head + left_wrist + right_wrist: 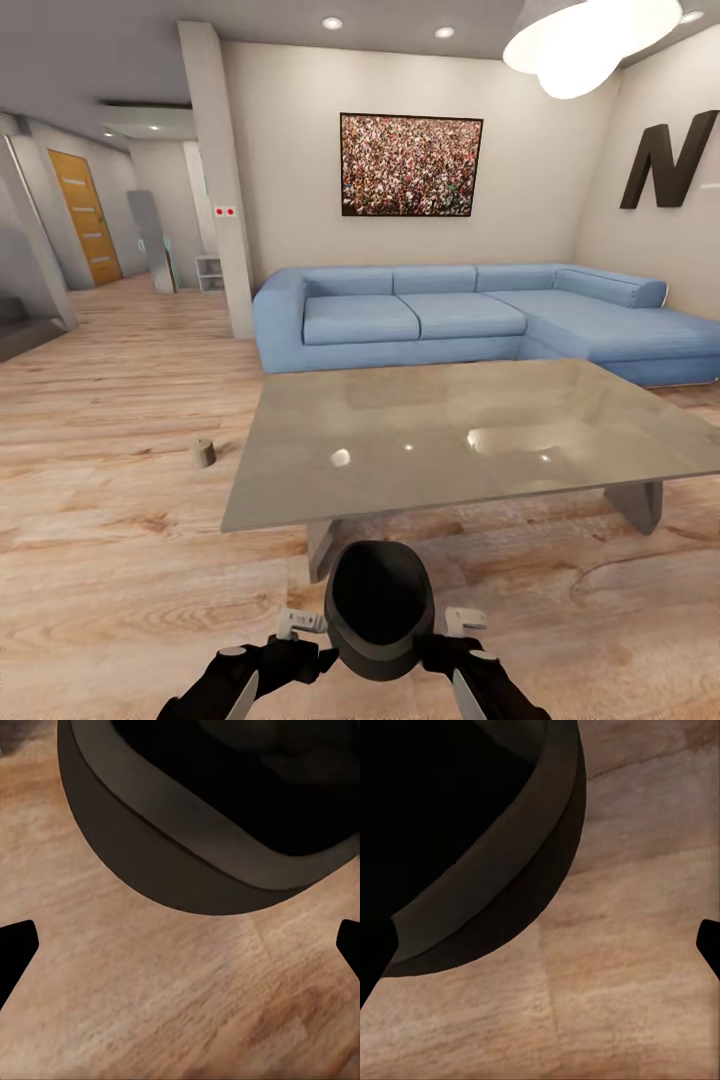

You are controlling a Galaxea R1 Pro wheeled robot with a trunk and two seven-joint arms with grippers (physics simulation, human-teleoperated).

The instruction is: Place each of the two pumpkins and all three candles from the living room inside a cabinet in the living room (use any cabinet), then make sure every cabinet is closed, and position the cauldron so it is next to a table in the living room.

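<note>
Head view: light plank floor (120, 520), glossy grey table (450, 440) before blue sofa (470, 315), candle (204, 453) beside table, cauldron (379, 610) between left gripper (300, 640) and right gripper (455, 640). Left wrist: fingertips (15, 945) spread wide. Right wrist: likewise parted, cauldron rim close.

The cauldron (379, 610) sits low in front of the robot, between the left gripper (300, 640) and the right gripper (455, 640), just before the near edge of the table (450, 440). It rests on the floor (110, 560). Behind the table stands the sofa (470, 315), its corner section running along the right. A candle (203, 452) stands on the floor to the left of the table, apart from it. A picture (411, 165) hangs on the wall above the sofa, and a door (85, 215) lies far back on the left.
</note>
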